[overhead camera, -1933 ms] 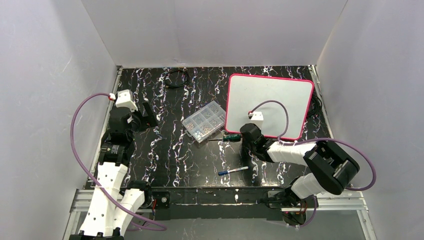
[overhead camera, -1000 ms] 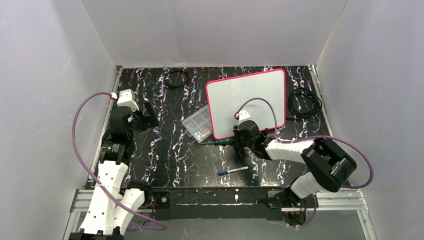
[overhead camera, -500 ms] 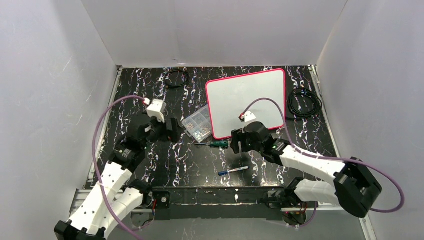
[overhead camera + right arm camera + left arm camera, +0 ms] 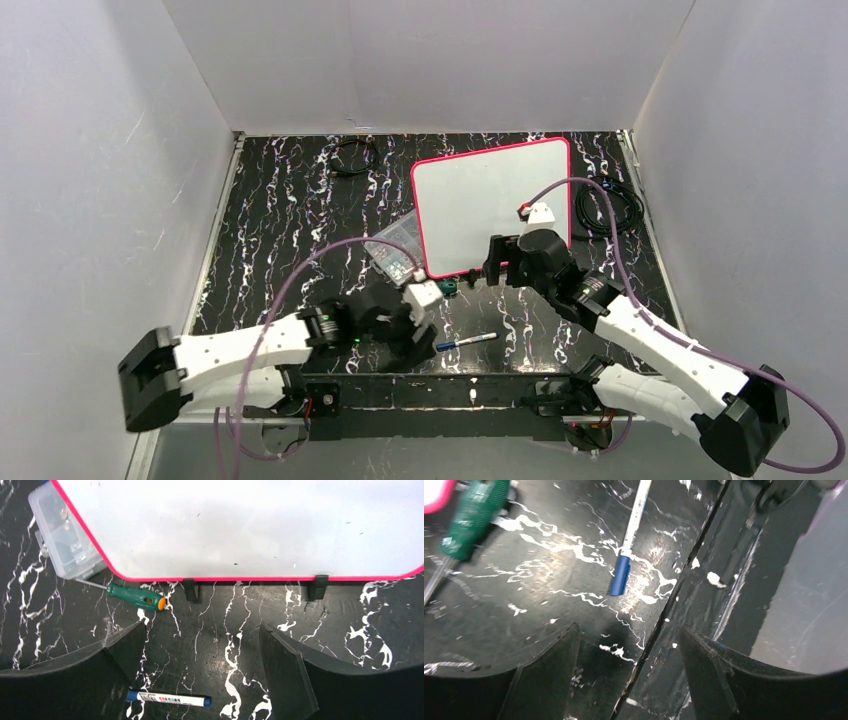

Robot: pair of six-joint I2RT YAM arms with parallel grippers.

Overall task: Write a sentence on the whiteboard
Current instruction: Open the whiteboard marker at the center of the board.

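Fingers apart; screwdriver, box nr whiteboard

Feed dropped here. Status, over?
Left gripper, jaws open, near marker. Right gripper, jaws open, empty. Whiteboard blank, corner over clear box; screwdriver at board's edge.

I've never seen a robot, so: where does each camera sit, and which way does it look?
Top external: above and behind, looking down on the black marbled table; left arm and right arm show.
Left wrist: low by the front edge, facing a blue-capped white marker; open left gripper shows.
Right wrist: looking down at the pink-rimmed white board, its near edge; open right gripper shows.
Shared: both wrist views show marker and green-handled screwdriver.
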